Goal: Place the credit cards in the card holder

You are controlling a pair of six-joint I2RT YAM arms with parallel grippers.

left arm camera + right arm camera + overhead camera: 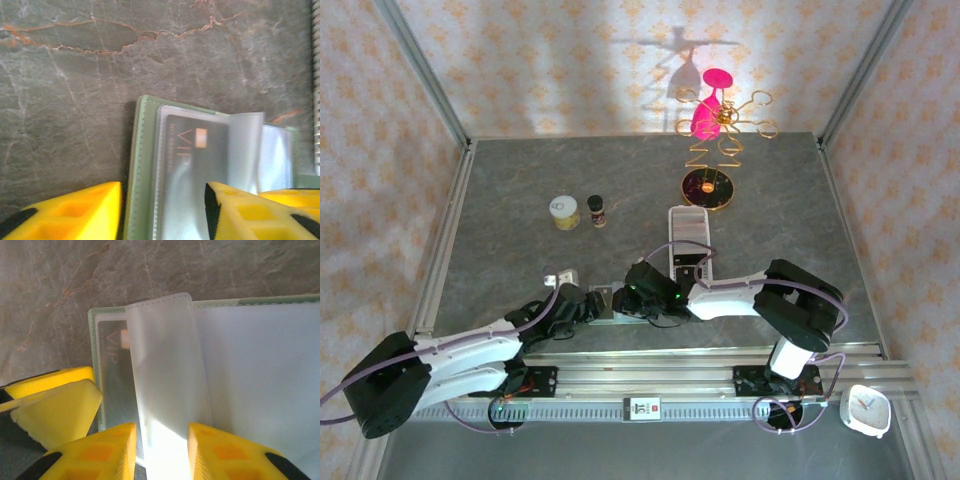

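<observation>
Seating of one card looks to be the step in hand. The card holder (604,303) lies opened flat on the worktop (500,250) at about 6 o'clock of its surface, close to the front rail, with both arms meeting over it. From the left wrist, its green rim (134,165) frames clear sleeves, and a dark VIP card (192,150) sits inside the leftmost pocket. The left claw (164,187) stands well parted and grips nothing. One finger (75,212) rests off the holder at 9 o'clock of the card, and the other (240,212) lies over the card's near end. From the right wrist, the right claw (161,427) is drawn in narrowly on a loose plastic leaf (165,365), which runs up between its fingers toward 12 o'clock. I judge that it is still closing on this leaf, which lies over part of the pocketed card (112,375). That card appears almost or fully home, though its near end is hidden. The next move calls for checking that it is fully seated, then keeping a leaf raised so another pocket gapes while the free claw fetches a card. A long white tray (688,228) lies at 1 o'clock of the holder; whether it holds more cards I cannot tell. The leaf is limp and slippery, so only a gentle pull suits it.
</observation>
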